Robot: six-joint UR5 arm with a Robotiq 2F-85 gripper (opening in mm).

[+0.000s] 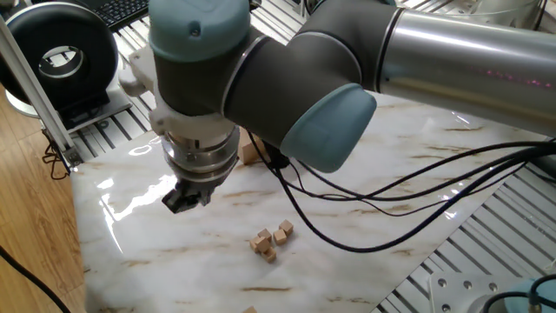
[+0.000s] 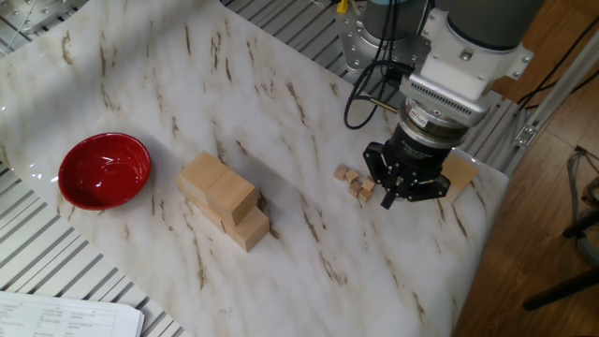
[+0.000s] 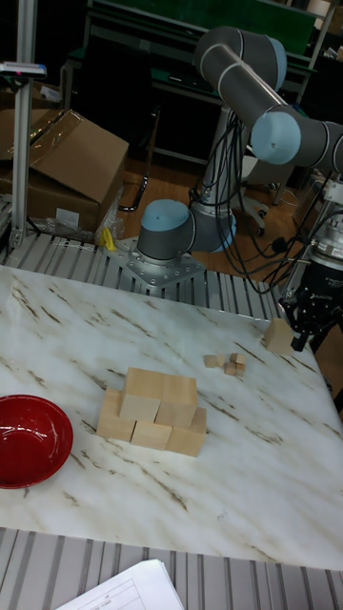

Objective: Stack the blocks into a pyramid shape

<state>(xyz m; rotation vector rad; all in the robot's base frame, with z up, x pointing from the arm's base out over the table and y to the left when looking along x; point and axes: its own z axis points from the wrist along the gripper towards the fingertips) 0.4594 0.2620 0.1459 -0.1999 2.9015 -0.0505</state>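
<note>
Tall fixed view: your tool (image 3: 312, 326) hangs empty, fingers closed, beside the last loose block (image 3: 277, 336) at the counter (image 3: 257, 467) edge. Centre over it, descend squarely, then cap the two-tier pyramid (image 3: 154, 409).

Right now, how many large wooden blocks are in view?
6. Five form the stack, seemingly three below, two above; one loose block sits beside the tool. Others could be hidden behind it.
</note>
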